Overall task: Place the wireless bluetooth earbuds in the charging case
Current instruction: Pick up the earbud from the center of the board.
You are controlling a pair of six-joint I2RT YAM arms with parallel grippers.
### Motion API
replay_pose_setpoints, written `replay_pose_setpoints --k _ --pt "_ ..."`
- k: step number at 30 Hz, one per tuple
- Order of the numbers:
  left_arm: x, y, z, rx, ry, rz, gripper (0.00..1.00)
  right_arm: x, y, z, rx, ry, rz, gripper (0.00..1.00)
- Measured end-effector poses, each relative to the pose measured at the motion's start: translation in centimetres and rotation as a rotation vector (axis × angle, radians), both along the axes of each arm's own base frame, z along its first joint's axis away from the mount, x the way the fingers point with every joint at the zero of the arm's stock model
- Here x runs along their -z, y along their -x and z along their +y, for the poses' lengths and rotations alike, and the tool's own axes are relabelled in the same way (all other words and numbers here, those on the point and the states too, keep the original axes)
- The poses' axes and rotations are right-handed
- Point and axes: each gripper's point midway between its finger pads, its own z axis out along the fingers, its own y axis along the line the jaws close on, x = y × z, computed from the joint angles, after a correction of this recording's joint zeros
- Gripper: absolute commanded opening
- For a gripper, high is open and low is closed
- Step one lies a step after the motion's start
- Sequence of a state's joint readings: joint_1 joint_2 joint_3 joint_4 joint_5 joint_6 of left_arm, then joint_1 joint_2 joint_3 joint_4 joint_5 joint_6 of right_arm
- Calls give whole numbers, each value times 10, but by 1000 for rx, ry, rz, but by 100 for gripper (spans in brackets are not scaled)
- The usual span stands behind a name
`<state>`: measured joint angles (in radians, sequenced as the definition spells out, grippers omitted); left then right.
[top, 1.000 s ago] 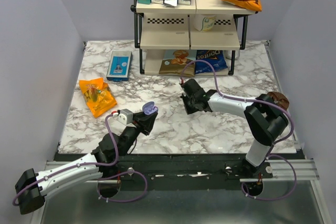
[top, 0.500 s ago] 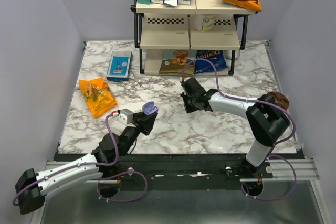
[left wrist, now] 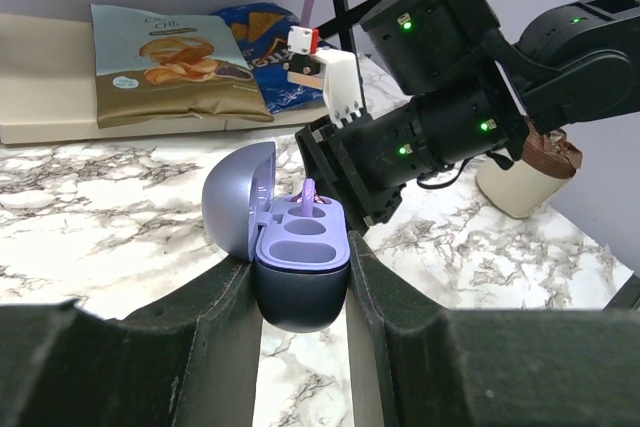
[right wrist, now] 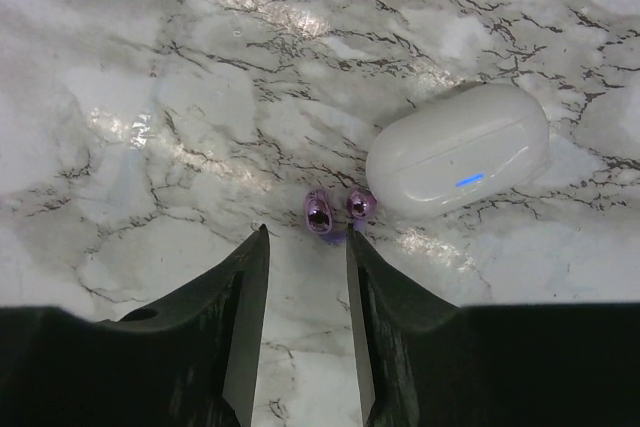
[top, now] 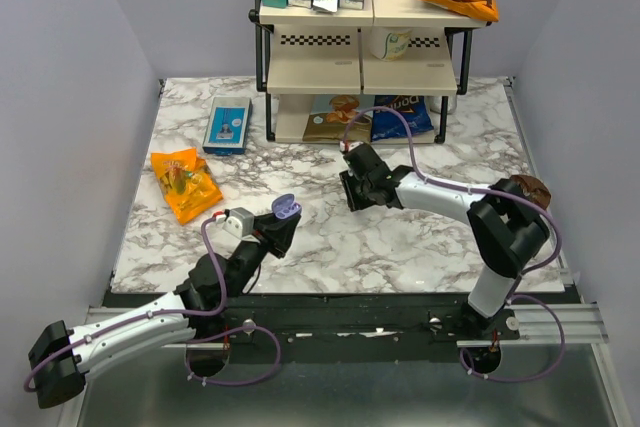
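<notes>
Earbuds [right wrist: 318, 212] lie side by side on the worktop [top: 400, 247], about mid-width and toward the far edge, in front of the shelf [top: 360, 72]. The right-hand bud sits just beside a white case [right wrist: 460, 162], perhaps touching it.

The right gripper [right wrist: 305, 237] hovers over them, fingers spread and empty. Both buds lie just ahead of its fingertips. The left-hand bud is roughly in line with the gap, and the other is ahead of the right finger. The pair's row runs across the gap, along the line the fingers close on, so a straight descent would probably crowd both buds. Centring on the left-hand one looks safer.

The left gripper [left wrist: 300, 292] is clamped on a purple case [left wrist: 298, 243], held above the worktop near the near edge, left of centre. Its lid is open and its sockets face up. This arm is well apart from the buds, so the pick falls to the right arm.
</notes>
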<state>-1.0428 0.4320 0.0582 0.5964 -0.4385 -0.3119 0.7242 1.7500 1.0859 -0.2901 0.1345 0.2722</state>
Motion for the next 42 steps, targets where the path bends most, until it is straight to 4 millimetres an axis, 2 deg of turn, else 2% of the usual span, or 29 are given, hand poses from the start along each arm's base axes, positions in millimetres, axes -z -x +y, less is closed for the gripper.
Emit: replay_pose_setpoints --k 6,9,10,15,19,21,27,31,34,37,42 --pt "0 0 0 0 2 -1 0 12 -2 0 -8 28 16 44" --pt "-1 0 0 0 2 -1 0 17 -2 -1 -7 37 25 37" --pt "-1 0 0 0 2 -1 0 17 -2 -1 -6 35 24 30" --pt "0 0 0 0 1 -1 0 18 -7 1 -1 33 23 20" --pt "-1 0 0 0 4 -2 0 17 -9 3 6 28 24 4" --pt "-2 0 1 0 8 -4 0 17 -8 3 13 23 26 1" --pt "-2 0 1 0 7 -4 0 16 -5 7 100 -38 65 1" --pt "-2 0 1 -2 7 -4 0 1 -1 11 226 -152 101 1" --pt "-2 0 1 -4 8 -3 0 -16 8 9 334 -270 123 12" --pt "-2 0 1 -3 10 -1 0 -24 12 12 396 -348 153 15" --pt "-2 0 1 -2 13 1 0 -17 16 16 443 -384 203 23"
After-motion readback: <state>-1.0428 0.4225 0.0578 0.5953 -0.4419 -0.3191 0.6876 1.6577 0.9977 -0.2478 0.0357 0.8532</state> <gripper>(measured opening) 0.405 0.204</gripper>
